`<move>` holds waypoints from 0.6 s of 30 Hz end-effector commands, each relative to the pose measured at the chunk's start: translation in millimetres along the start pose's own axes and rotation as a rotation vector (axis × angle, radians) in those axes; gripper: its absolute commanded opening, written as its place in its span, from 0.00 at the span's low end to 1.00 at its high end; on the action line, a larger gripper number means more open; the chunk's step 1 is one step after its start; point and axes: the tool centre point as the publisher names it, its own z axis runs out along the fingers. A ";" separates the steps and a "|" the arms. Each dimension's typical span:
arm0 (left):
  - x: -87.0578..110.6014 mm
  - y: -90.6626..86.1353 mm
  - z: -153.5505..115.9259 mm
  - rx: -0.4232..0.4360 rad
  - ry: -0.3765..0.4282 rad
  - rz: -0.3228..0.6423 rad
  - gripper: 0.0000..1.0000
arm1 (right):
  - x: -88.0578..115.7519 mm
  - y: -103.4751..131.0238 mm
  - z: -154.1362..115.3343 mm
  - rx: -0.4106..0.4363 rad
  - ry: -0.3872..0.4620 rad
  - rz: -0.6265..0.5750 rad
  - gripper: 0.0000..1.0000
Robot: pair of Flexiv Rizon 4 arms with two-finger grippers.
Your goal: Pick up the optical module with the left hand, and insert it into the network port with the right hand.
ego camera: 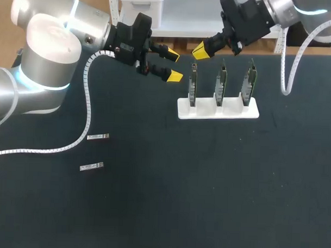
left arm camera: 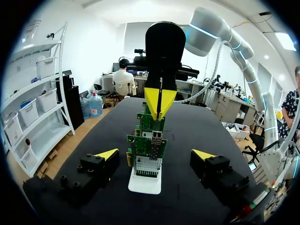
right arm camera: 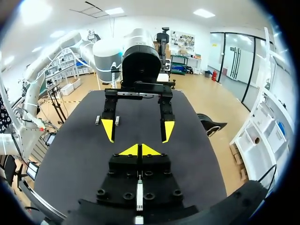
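Note:
Two small silver optical modules (ego camera: 98, 136) (ego camera: 91, 166) lie on the black table at the left; past my left gripper they show again (right arm camera: 97, 120) (right arm camera: 116, 121). A white stand (ego camera: 217, 109) holds three upright green network boards (ego camera: 193, 84). My left gripper (ego camera: 174, 65) hangs open left of the stand with nothing between its fingers. In its own view the nearest board (left arm camera: 149, 150) and the stand (left arm camera: 144, 183) lie ahead. My right gripper (ego camera: 198, 50) is shut, tips together, just above the left-most board's top edge (left arm camera: 159, 105). Its own view (right arm camera: 139, 150) shows no module at the tips.
A white coiled cable (ego camera: 89, 99) runs from my left arm across the table's left side. Another white cable (ego camera: 287, 68) hangs from my right arm to the right of the stand. My left gripper (right arm camera: 138, 130) faces my right one at close range.

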 end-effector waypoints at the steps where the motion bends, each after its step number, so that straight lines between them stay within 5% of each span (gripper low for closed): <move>1: -0.9 1.6 0.2 0.003 0.005 -0.002 1.00 | 1.4 -3.6 3.4 -0.011 0.007 0.003 0.00; 18: -0.9 1.6 0.2 0.003 0.005 -0.002 1.00 | 8.5 0.2 11.5 -0.022 0.021 0.019 0.00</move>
